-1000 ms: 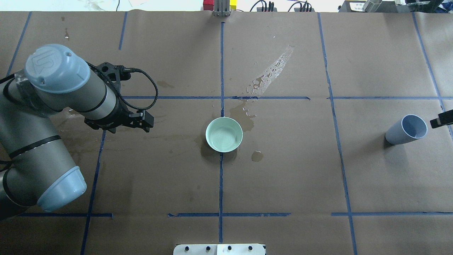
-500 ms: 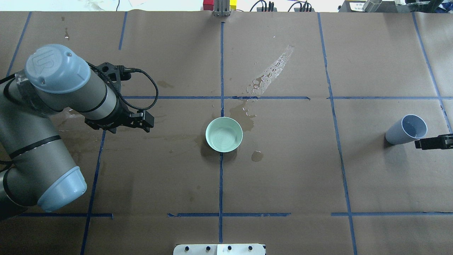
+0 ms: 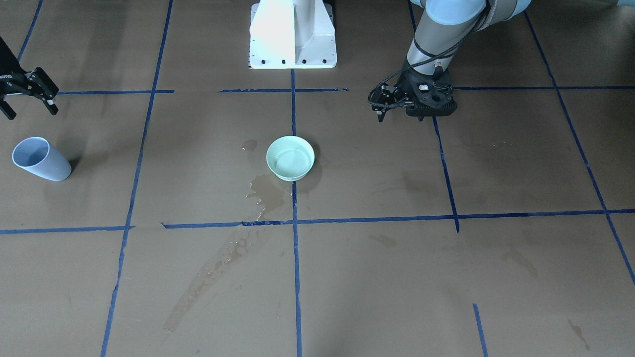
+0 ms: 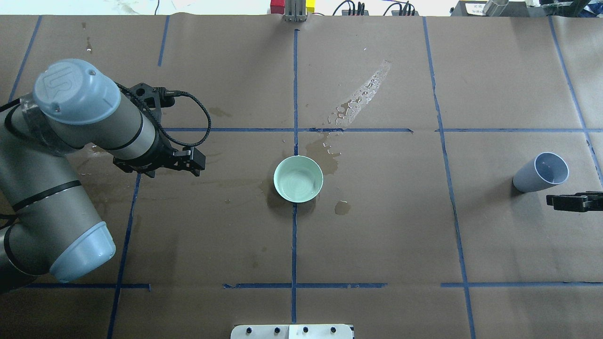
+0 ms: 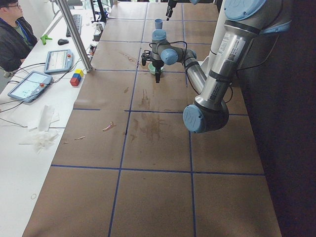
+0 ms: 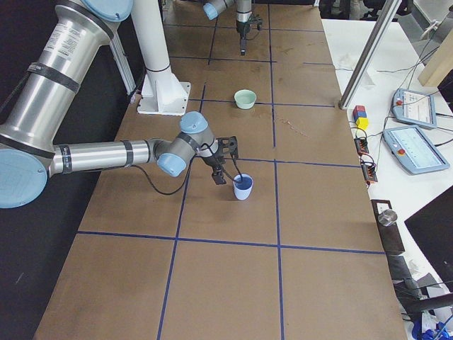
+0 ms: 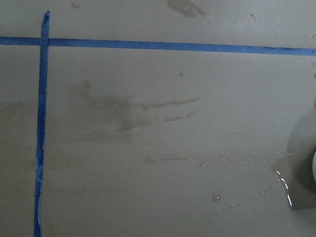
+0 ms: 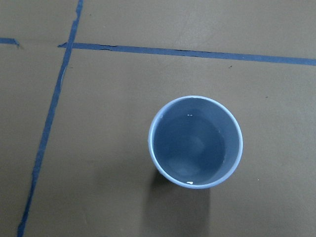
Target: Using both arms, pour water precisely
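At the cup (image 4: 539, 172): right gripper (image 4: 565, 201) had shifted to its robot-side, fingers spread, empty.
Water (image 8: 195, 148): inside the cup.
Left gripper (image 4: 193, 162): unmoved, aimed downward, well apart from the bowl (image 4: 298, 179), fingers spread, empty.

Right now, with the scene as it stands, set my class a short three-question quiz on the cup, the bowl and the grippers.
1. True or false: the right gripper is shut on the cup.
2. Which lies nearest the bowl? A) the cup B) a wet patch C) the right gripper
3. Fill in: the cup stands ____, with water in it.

Key: 1 false, it is open and clear of the cup; 2 B; 3 upright.
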Controlling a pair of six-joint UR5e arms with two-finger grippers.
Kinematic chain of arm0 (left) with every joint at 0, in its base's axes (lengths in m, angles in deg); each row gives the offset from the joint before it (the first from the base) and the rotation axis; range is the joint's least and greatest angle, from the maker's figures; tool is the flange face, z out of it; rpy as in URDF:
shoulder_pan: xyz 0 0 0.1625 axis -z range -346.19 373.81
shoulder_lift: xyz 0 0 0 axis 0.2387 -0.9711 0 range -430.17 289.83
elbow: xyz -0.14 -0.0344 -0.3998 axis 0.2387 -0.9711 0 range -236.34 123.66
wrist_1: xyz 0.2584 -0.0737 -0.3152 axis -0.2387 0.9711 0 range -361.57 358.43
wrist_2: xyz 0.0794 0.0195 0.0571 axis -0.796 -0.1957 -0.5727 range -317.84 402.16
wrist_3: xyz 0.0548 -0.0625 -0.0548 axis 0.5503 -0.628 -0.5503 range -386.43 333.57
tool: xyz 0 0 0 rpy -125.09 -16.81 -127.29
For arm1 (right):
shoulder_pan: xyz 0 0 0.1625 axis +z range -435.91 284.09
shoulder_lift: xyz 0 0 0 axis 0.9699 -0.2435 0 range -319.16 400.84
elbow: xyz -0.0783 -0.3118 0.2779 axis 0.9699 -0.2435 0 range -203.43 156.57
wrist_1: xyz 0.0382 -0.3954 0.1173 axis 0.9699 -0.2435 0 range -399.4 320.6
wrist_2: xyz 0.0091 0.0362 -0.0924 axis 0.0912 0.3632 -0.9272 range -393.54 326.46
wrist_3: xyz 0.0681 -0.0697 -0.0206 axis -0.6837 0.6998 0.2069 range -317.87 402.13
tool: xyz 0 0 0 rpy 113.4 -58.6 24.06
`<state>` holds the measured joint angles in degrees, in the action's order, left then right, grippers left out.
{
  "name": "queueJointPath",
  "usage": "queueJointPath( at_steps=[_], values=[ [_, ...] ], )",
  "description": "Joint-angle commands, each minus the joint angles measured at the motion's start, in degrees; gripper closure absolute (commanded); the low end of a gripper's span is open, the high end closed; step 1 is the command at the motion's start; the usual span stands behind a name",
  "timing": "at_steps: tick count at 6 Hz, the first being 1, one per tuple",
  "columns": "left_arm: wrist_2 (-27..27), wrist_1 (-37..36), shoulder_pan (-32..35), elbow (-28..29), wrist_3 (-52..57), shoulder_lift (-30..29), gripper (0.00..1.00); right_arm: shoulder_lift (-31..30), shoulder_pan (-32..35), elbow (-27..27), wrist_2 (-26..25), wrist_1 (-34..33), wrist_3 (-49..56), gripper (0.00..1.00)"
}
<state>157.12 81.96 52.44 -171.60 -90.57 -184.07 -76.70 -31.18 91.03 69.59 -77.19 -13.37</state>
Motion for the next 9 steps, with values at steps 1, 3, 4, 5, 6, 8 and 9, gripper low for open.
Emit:
queueJointPath(
  at_steps=[1,3,4,5,6,8,9],
  values=[
    [0.0,0.0,0.0,-0.1,-0.1,0.0,0.00,-0.5,-6.7,-2.5,-9.5,4.5,-6.2,0.01],
    [0.0,0.1,0.0,0.0,-0.1,0.1,0.00,-0.9,-14.5,-4.9,-20.6,8.1,-10.1,0.01],
    [0.0,0.1,0.0,0.0,-0.1,0.1,0.00,-0.9,-16.8,-10.4,-25.1,16.1,-10.9,0.01],
    [0.0,0.1,0.0,-0.1,-0.1,0.0,0.00,-0.9,-17.8,-11.4,-28.2,16.9,-11.4,0.01],
    [0.0,0.0,0.0,-0.2,-0.1,0.0,0.00,-0.9,-20.3,-11.4,-33.7,16.9,-12.9,0.01],
    [0.0,0.0,0.0,-0.2,-0.1,0.0,0.00,-0.5,-22.0,-11.5,-37.7,16.9,-13.1,0.01],
    [0.0,0.0,0.0,-0.1,-0.1,0.0,0.00,-0.3,-22.4,-11.8,-38.3,16.9,-13.1,0.01]
  ],
)
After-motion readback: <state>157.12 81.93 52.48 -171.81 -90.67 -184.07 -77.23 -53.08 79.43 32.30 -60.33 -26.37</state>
